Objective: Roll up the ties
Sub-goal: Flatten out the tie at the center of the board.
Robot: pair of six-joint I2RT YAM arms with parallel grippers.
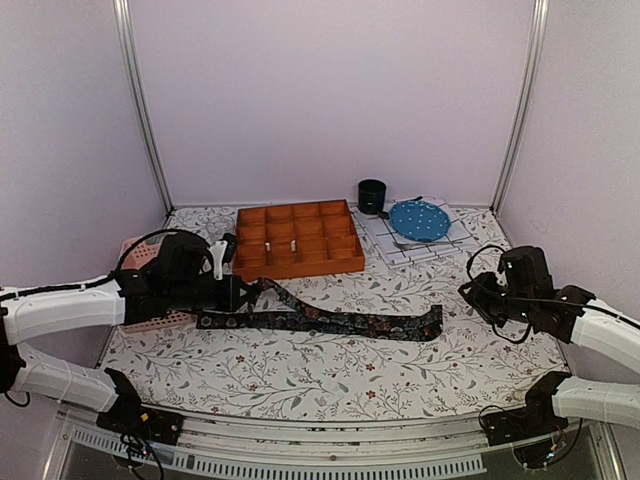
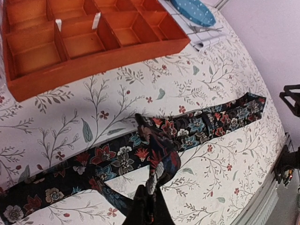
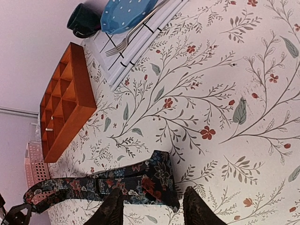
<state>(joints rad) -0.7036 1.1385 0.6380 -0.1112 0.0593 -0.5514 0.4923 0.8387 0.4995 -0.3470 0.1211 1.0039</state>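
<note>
The worktop [image 1: 330,375], covered in a leafy print, carries the tie [image 1: 340,322] stretched left to right across its middle, in front of the orange tray [image 1: 300,268]. It is probably laid out long so that it can be rolled from one end. The left gripper [image 1: 248,292] is closed on a fold of the tie towards its left part and holds that bit raised off the worktop, while the rest trails down and lies flat. I judge this to be the start of a roll, or a lift to straighten the band. The right gripper [image 3: 153,193] hangs open close to the tie's right end, gripping nothing, likely placed to pin or take that end. The tie is a long, narrow band of dark fabric with red, blue and pale flowers. It lies flat over most of its length and is twisted where it rises to the left gripper.
</note>
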